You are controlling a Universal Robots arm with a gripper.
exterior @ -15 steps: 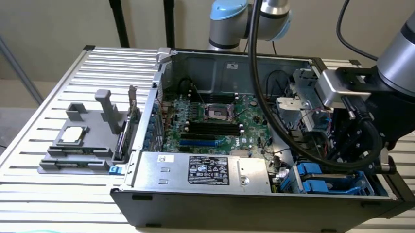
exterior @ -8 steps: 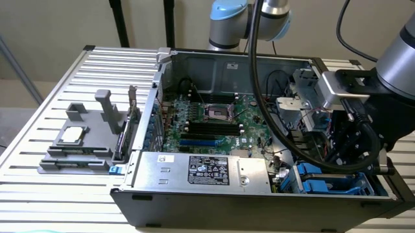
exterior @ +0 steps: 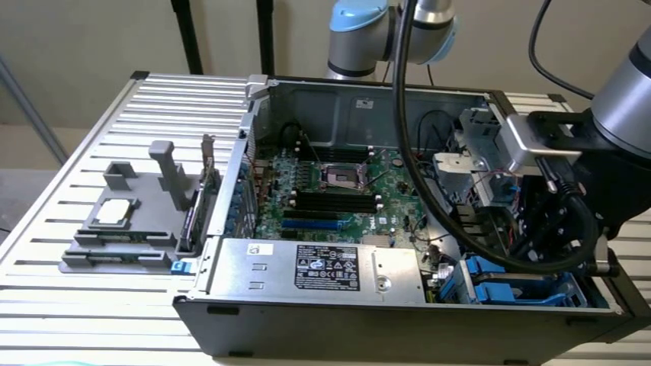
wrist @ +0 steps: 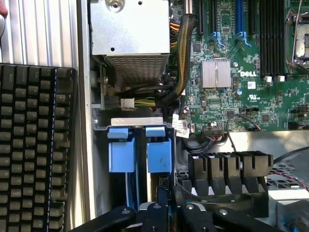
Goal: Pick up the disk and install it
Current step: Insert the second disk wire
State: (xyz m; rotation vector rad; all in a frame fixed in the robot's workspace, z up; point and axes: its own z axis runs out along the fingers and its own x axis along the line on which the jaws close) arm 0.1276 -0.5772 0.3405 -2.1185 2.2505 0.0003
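Computer case lies open on the slatted table, with the green motherboard inside and the silver power supply at the front wall. At the corner on the exterior view's right, the arm reaches down into the drive bay. In the wrist view, the disk stands on edge in this bay, its blue rails beside a second blue carrier. The gripper is narrow, closed on the upper edge of the disk. To do this step well, I think the disk must go straight down along the guides, without tilt, and clear of the cables nearby.
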